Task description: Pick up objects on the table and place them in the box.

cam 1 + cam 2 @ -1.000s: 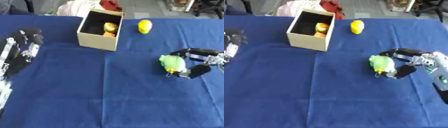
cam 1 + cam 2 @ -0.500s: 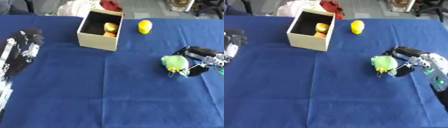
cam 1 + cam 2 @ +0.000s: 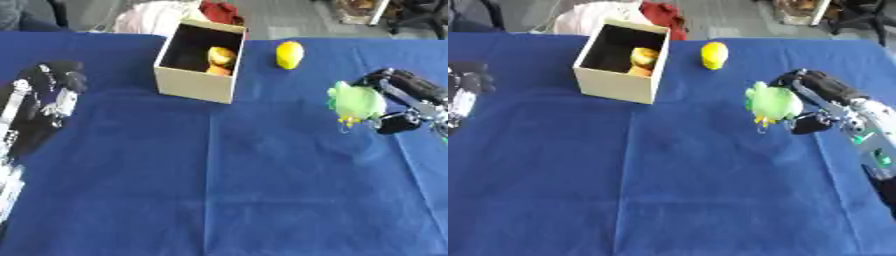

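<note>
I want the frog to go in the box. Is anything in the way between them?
No. Only bare blue cloth lies between the green toy and the box, in both views. The yellow thing sits farther back.

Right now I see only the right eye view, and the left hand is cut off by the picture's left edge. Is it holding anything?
Observer: No. The left eye view shows the whole left hand. Its fingers are relaxed and hold nothing.
Operator: Where is it, relative to the box?
Observer: It lies to the left of the box and apart from it, with bare blue tablecloth between them.
Operator: And the arm behind it?
Observer: The left forearm runs down along the picture's left edge toward the lower left corner.
</note>
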`<state>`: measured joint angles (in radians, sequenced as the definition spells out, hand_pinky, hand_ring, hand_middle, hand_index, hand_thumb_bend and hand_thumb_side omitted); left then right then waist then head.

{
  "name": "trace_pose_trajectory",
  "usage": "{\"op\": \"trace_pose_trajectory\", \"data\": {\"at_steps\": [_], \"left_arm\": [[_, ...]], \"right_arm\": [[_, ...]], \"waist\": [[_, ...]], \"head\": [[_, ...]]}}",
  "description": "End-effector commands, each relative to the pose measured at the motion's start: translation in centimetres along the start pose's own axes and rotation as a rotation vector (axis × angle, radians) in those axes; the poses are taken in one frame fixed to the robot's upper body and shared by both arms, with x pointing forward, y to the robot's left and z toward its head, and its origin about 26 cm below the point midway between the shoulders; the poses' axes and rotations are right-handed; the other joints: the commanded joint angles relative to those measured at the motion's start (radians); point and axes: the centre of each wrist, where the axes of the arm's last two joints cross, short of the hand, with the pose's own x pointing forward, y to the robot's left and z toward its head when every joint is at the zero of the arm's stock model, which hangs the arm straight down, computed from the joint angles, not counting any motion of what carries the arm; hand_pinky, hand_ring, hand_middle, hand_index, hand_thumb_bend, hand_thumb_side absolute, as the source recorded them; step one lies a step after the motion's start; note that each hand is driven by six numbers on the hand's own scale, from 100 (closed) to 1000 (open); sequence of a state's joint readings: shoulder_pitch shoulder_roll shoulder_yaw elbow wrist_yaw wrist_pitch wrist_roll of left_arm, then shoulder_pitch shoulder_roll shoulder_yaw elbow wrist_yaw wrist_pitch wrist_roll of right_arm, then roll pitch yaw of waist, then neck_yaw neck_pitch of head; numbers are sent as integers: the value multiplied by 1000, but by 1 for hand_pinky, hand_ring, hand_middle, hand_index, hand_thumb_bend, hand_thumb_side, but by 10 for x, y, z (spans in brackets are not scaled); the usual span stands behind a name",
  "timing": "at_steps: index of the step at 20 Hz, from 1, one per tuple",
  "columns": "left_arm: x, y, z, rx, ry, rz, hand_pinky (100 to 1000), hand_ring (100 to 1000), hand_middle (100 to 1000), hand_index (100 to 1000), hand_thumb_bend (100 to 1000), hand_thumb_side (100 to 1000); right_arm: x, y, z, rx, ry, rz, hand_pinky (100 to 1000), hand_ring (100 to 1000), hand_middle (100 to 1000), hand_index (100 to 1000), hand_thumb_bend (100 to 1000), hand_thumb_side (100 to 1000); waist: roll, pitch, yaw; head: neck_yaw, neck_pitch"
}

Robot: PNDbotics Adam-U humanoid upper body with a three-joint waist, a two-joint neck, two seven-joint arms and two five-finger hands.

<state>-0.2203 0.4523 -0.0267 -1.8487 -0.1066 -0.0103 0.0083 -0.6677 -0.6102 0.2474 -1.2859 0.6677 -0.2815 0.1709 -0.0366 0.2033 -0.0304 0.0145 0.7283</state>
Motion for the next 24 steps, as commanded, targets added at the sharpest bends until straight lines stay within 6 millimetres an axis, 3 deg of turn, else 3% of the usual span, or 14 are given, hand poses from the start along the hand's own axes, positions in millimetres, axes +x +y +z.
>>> {"op": "trace_pose_trajectory", "data": {"at_steps": [1,4,8,14,20,22,24], "left_arm": [[4,4,-2,10,-18,-2,866,626,602,764,146,653],[5,1,-2,9,-24,12,867,626,601,763,143,654],[10,-2,-6,2,-51,31,867,625,601,762,145,650],[21,-8,-15,-20,-102,61,867,624,600,762,149,647],[30,-12,-22,-42,-143,83,867,624,599,762,149,647],[31,-13,-23,-46,-148,88,867,623,598,762,148,648],[32,-14,-24,-50,-152,91,867,623,598,762,147,649]], "right_arm": [[11,-36,-14,-62,-53,35,642,444,382,517,100,100],[22,-49,-37,-65,-80,51,644,449,387,522,100,100],[35,-52,-72,-71,-87,40,650,457,395,532,100,100],[55,-37,-112,-128,-33,10,658,464,404,548,100,100],[65,-15,-132,-194,96,-3,665,486,439,596,100,107],[68,-9,-136,-217,135,-7,678,520,482,670,100,166],[71,-5,-139,-241,160,-2,720,628,640,808,146,320]], "waist": [[-14,-18,3],[-12,-19,13],[-11,-13,43],[-18,-1,113],[-29,15,190],[-32,19,208],[-35,22,223]], "head": [[-7,-9],[-16,-14],[-37,-27],[-80,-51],[-135,-78],[-150,-85],[-162,-89]]}}
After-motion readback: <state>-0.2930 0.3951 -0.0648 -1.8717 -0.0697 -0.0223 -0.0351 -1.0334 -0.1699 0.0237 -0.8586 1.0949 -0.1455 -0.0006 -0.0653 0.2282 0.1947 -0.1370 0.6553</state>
